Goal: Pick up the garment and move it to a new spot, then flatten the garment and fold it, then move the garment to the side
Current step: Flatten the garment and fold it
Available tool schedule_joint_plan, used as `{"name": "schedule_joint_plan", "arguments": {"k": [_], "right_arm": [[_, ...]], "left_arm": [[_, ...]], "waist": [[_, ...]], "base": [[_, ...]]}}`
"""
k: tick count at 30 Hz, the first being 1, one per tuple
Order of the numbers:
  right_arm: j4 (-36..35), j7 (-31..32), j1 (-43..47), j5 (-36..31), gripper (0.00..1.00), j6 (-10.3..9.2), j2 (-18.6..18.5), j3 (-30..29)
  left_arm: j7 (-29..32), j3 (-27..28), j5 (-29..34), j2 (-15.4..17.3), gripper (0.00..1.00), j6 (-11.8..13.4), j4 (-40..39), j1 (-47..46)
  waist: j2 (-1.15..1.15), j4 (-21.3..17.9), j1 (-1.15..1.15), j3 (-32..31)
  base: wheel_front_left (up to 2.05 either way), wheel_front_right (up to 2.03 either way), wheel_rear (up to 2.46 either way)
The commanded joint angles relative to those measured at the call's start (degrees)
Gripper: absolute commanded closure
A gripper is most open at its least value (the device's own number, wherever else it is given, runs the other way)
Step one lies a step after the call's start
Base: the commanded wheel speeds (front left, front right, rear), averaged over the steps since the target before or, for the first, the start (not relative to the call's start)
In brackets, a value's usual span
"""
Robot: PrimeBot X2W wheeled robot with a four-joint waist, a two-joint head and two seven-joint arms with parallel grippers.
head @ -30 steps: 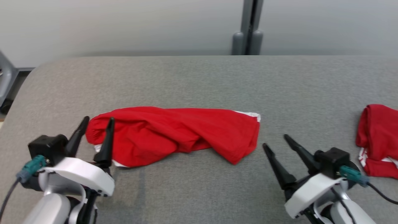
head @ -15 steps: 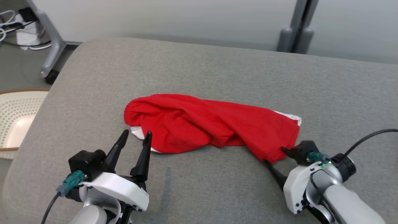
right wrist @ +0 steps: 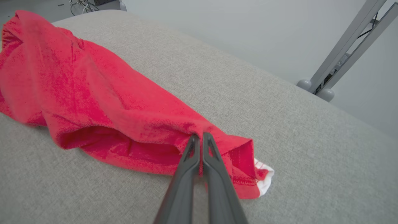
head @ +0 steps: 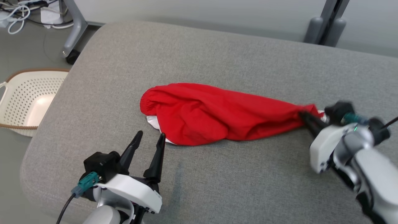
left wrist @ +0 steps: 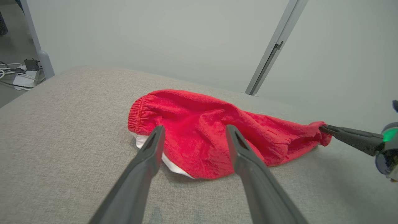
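Note:
The red garment (head: pixel 217 113) with a white trim lies stretched across the grey cushion (head: pixel 217 46), its elastic waistband at the left end. My right gripper (head: pixel 306 119) is shut on the garment's right end; in the right wrist view the two fingers pinch a fold of the red garment (right wrist: pixel 108 105) at their tips (right wrist: pixel 200 138). My left gripper (head: pixel 149 140) stands open just short of the garment's near left edge. In the left wrist view its spread fingers (left wrist: pixel 149 155) frame the garment (left wrist: pixel 211 130), not touching it, and the right gripper's fingers (left wrist: pixel 345 137) hold the far end.
A perforated cream basket (head: pixel 28 99) sits on the floor left of the cushion. A grey wheeled stand leg (head: pixel 73 34) and cables lie at the upper left, and a grey post (head: pixel 329 21) rises behind the cushion. The cushion's left edge is rounded.
The camera has swung left. My right gripper has closed on the garment's right end and drawn it out to the right, stretching the cloth. The left gripper stays open near the left end.

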Motion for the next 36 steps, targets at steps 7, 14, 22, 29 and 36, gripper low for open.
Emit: {"name": "schedule_joint_plan", "arguments": {"k": [7,14,22,29,36], "right_arm": [[-1.09,3.75,-12.25,1.89,1.0,-0.01,-5.15,-0.57],[6.33,6.04,-22.46,6.31,0.89,-0.01,-8.27,0.73],[13.92,1.31,-25.99,11.25,0.0,-0.01,-6.83,4.73],[12.7,-8.7,-20.37,14.02,0.0,-0.02,-5.3,7.29],[7.41,-16.75,-10.5,16.32,0.0,-0.01,-4.25,5.09]], "left_arm": [[-0.29,-1.88,0.93,-1.93,0.0,-1.18,-0.58,-3.67],[-1.02,-3.63,1.7,-4.34,0.0,-2.16,0.51,-6.49],[-1.74,-3.94,1.86,-4.66,0.0,-2.41,2.63,-7.3],[-0.72,-3.64,1.84,-2.57,0.0,-1.72,2.93,-5.88],[2.11,-3.98,2.38,0.76,0.0,-0.61,1.38,-4.16]], "waist": [[0.0,2.89,0.0,6.35],[0.0,5.89,0.0,10.9],[0.0,5.24,0.0,10.01],[0.0,1.53,0.0,4.4],[0.0,-3.08,0.0,-0.78]], "base": [[0.0,0.0,0.0],[0.0,0.0,0.0],[0.0,0.0,0.0],[0.0,0.0,0.0],[0.0,0.0,0.0]]}}
